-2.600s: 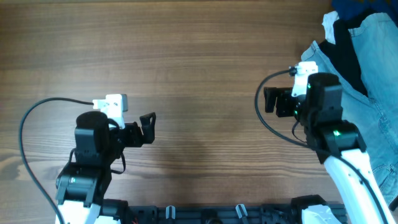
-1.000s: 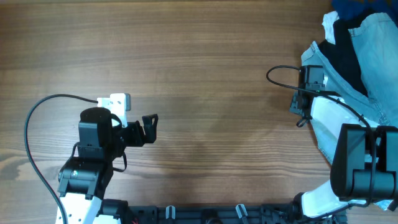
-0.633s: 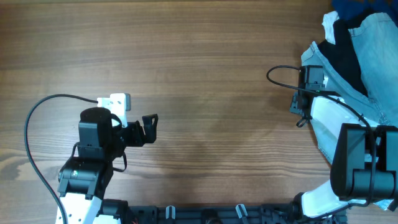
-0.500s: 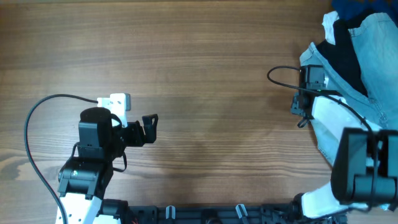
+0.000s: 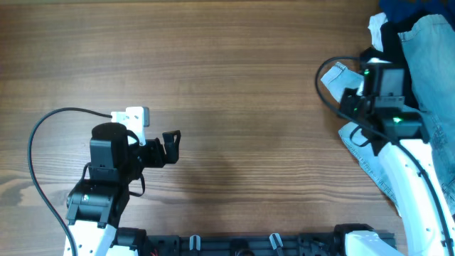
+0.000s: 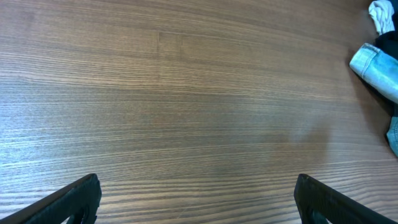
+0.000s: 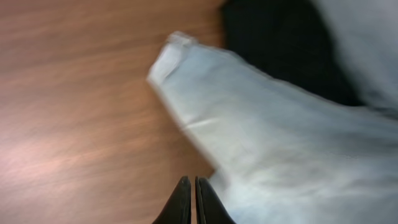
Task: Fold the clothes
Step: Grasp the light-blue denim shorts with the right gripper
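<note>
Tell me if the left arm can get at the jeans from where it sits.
Probably not. The left pincer sits open on the left side, the jeans at the right edge of the table. Only bare wood lies between, so nothing blocks it; the stretch looks too long.

A brown wood-grain worktop [image 5: 227,64] fills every view, its grain running side to side, evenly lit with a faint sheen.
</note>
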You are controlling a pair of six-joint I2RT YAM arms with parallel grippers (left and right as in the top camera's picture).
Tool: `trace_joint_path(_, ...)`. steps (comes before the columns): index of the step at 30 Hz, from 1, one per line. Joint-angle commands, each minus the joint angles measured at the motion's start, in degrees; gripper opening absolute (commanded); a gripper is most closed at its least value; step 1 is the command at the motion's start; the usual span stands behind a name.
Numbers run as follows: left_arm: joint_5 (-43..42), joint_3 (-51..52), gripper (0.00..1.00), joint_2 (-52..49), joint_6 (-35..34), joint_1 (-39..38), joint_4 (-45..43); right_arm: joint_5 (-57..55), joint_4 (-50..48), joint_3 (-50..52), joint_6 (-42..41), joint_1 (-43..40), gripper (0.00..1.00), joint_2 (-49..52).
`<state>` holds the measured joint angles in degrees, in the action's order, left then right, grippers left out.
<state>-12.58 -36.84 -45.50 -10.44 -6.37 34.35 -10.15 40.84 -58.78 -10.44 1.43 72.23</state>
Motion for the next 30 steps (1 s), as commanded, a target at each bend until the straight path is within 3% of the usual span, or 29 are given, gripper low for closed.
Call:
trace_joint_path(1, -1.1, -1.3, 1.0, -0.1, -0.5, -0.4, -0.2, 7.0, 1.4, -0.6, 0.0, 4.4, 0.04, 0.5)
trace_joint_path(5, -1.1, -1.3, 1.0, -0.1, -0.5, -0.4, -0.2, -2.2, 1.2, -0.6, -2.0, 7.5, 0.08, 0.8)
trace_joint_path(9, -1.1, -1.3, 1.0, -0.1, -0.5, -0.4, 0.1, -11.1, 1.9, -0.4, -2.8, 7.4, 0.34, 1.6)
trace_joint_path(11, -1.1, -1.3, 1.0, -0.1, -0.5, -0.4, 0.1, -14.2, 1.6, 0.1, -3.2, 7.0, 0.58, 2.7)
trace_joint_path(16, -1.1, -1.3, 1.0, -0.1, -0.5, -0.4, 0.1, -14.4, 0.9, 0.3, -0.6, 5.2, 0.78, 9.0)
trace_joint_path(19, -1.1, -1.3, 1.0, -0.1, -0.5, -0.4, 0.1, -15.0, 1.1, 0.3, 0.0, 4.2, 0.85, 13.9)
trace_joint_path(24, -1.1, -1.3, 1.0, -0.1, -0.5, -0.4, 0.1, -16.0, -0.6, 0.3, 0.0, 1.5, 0.86, 21.6)
trace_joint_path(27, -1.1, -1.3, 1.0, -0.1, -0.5, -0.4, 0.1, -16.0, -2.3, 0.3, -0.1, -0.3, 0.79, 25.0)
trace_joint_path(28, -1.1, -1.3, 1.0, -0.1, -0.5, -0.4, 0.1, -16.0, -2.5, 0.3, -0.1, -0.8, 0.72, 25.6)
trace_joint_path(29, -1.1, -1.3, 1.0, -0.1, -0.5, -0.4, 0.1, -16.0, -2.7, 0.3, -0.1, -1.2, 0.57, 26.0)
trace_joint_path(30, -1.1, -1.3, 1.0, -0.1, -0.5, -0.4, 0.2, -16.0, -2.8, 0.3, -0.2, -1.4, 0.32, 26.2)
